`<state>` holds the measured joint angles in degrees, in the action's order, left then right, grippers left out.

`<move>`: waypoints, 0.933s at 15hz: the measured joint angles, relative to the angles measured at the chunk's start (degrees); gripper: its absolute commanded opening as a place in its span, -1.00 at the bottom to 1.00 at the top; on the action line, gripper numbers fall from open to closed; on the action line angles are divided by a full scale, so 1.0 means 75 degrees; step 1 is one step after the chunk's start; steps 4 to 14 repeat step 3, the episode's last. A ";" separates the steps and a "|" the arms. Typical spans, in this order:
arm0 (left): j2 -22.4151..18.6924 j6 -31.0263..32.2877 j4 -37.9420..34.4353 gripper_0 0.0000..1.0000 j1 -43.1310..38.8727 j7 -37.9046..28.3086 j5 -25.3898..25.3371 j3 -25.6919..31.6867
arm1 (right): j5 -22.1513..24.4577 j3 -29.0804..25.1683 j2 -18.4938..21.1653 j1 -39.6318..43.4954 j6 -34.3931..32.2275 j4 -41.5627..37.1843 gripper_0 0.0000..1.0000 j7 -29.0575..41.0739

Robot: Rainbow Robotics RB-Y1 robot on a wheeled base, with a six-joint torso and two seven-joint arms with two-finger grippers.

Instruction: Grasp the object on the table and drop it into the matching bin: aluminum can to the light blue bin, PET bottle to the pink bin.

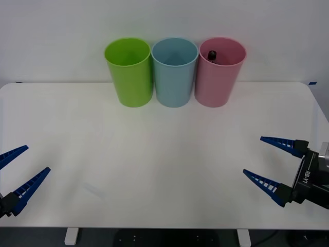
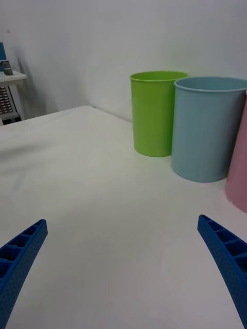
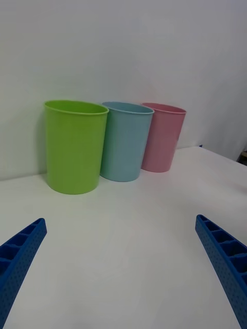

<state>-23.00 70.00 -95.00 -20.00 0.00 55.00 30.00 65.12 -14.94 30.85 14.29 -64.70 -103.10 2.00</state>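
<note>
The table [image 1: 154, 154] is a broad white top with rounded corners, pushed against a plain pale wall. At its far edge three tall tapered bins stand in a row, nearly touching: a lime green bin [image 1: 129, 71] on the left, the light blue bin [image 1: 175, 71] in the middle, the pink bin [image 1: 220, 71] on the right. The PET bottle [image 1: 212, 54] is inside the pink bin, its black cap showing just below the rim against the back wall. The left gripper [image 1: 14, 172] hovers over the near left edge of the table, its blue ribbed fingers spread wide with nothing between them; the right gripper [image 1: 270, 162] hovers over the near right edge, likewise spread and holding nothing. Between the two grippers and the bins lies a wide stretch of bare white tabletop. In the right wrist view a small shelf [image 2: 10, 87] stands beyond the table's far corner, beside the wall.
</note>
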 measured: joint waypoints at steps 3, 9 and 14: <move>0.0000 0.0000 0.0000 1.00 0.0000 0.0000 0.0000 0.0000 | 0.0000 0.0000 0.0000 0.0049 -0.0010 -0.0010 1.00 0.0046; 0.0000 0.0000 0.0000 1.00 0.0000 0.0000 0.0000 0.0000 | 0.0000 0.0000 0.0000 0.0049 -0.0010 -0.0010 1.00 0.0046; 0.0000 0.0000 0.0000 1.00 0.0000 0.0000 0.0000 0.0000 | 0.0000 0.0000 0.0000 0.0049 -0.0010 -0.0010 1.00 0.0046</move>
